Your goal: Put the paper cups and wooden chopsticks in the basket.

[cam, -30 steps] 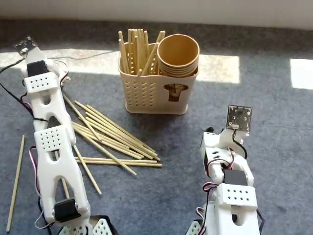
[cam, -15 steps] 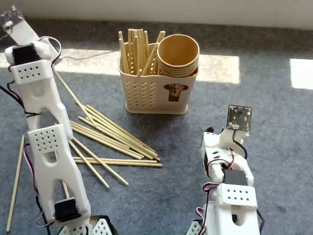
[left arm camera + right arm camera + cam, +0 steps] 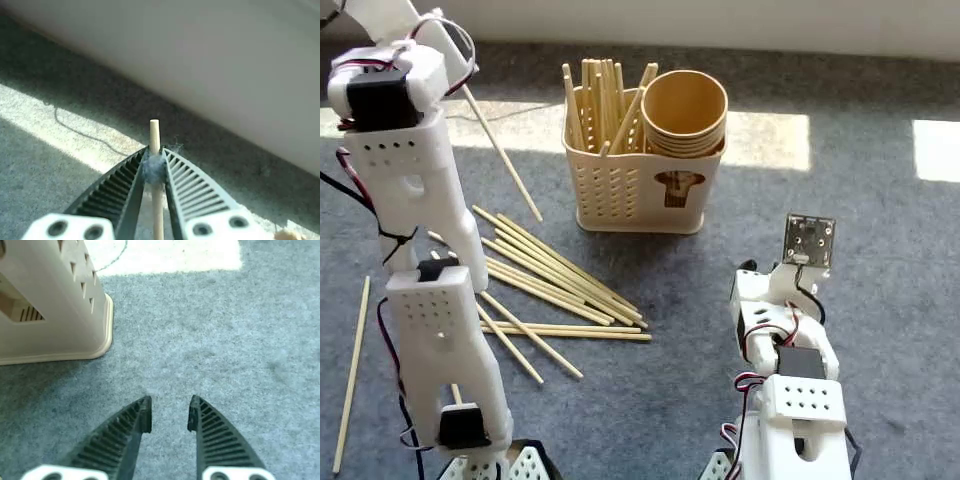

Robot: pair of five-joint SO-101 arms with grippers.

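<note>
- Left claw (image 3: pixel 156 152) was clenched on one held chopstick (image 3: pixel 154 131), a fluff of grey lint at the grip.
- Since a second before, the left arm had risen toward the carpet's far left corner, lifting that stick off the pile at a slant.
- Right claw (image 3: pixel 169 412) was released, jaws apart, low over the grey carpet (image 3: pixel 240 340) near the basket's corner; it had not moved.
- Basket (image 3: pixel 620 190): cream plastic with perforated walls, near the far edge. It held a standing bundle of sticks (image 3: pixel 600 95) and nested paper cups (image 3: pixel 685 105), tan and round.
- Loose chopsticks (image 3: pixel 555 280), pale and slim, lay fanned between the left arm and the basket.
- A stray stick (image 3: pixel 352 370) lay by the left edge.
</note>
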